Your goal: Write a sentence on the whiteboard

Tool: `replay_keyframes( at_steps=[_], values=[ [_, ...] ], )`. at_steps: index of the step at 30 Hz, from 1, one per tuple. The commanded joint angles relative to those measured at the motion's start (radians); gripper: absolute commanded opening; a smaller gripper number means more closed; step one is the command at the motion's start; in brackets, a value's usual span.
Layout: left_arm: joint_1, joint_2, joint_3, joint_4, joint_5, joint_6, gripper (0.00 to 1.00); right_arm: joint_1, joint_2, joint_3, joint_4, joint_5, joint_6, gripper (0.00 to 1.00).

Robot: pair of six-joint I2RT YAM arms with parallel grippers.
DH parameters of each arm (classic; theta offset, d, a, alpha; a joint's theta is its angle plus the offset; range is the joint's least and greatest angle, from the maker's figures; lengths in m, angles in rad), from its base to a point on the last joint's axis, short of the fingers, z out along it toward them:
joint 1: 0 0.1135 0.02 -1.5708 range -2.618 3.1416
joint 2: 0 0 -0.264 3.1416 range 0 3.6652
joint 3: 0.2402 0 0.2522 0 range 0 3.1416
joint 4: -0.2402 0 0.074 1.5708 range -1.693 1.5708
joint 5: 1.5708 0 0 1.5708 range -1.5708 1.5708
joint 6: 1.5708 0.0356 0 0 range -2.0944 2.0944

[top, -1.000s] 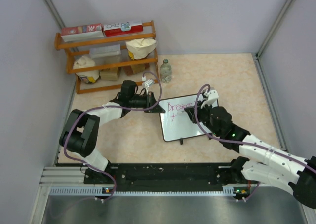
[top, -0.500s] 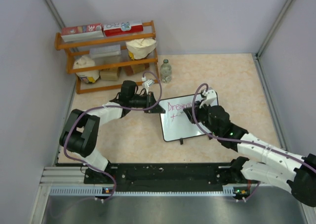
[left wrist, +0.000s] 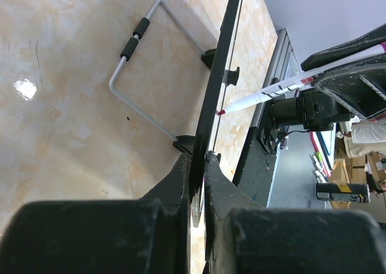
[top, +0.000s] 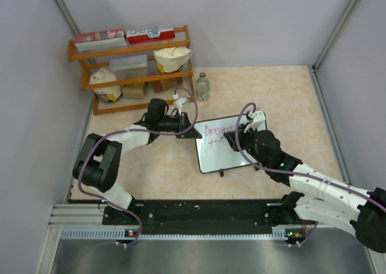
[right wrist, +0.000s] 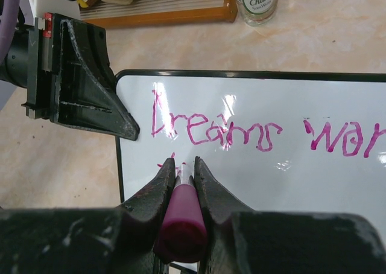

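The whiteboard (top: 224,155) stands tilted at the table's middle, black-framed and glossy. My left gripper (top: 188,133) is shut on its left edge, and the left wrist view shows the frame (left wrist: 218,84) pinched between the fingers (left wrist: 181,183). The sentence (right wrist: 217,131) reads "Dreams wor" in pink on the top line, running off the right of the right wrist view. My right gripper (right wrist: 183,164) is shut on a pink marker (right wrist: 181,216). Its tip sits at small pink strokes (right wrist: 170,160) below the "D". The left wrist view shows the marker (left wrist: 271,92) touching the board.
A wooden shelf (top: 136,69) with boxes, bags and a tub stands at the back left. A water bottle (top: 202,87) stands just behind the board. The board's wire stand (left wrist: 142,75) rests on the tabletop behind it. Grey walls close the sides.
My right gripper has shifted slightly left with the marker over the board's lower line. The left arm and the board have not moved.
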Motion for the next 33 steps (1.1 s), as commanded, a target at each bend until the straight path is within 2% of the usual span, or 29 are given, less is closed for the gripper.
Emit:
replay_keyframes(
  at_steps=[1,11,20,33],
  values=[
    [0.008,0.006,0.019,-0.026,-0.131,0.048,0.0,-0.008,-0.018,-0.032,-0.002,0.003,0.006,0.0],
    [0.008,0.003,0.017,-0.027,-0.134,0.049,0.0,-0.008,-0.029,-0.058,-0.011,-0.011,0.015,0.0],
    [0.01,0.006,0.019,-0.029,-0.134,0.049,0.0,-0.014,-0.069,-0.004,0.027,-0.006,0.015,0.0],
    [0.008,0.005,0.02,-0.031,-0.134,0.051,0.0,-0.048,-0.044,0.036,0.058,-0.011,0.007,0.0]
  ],
)
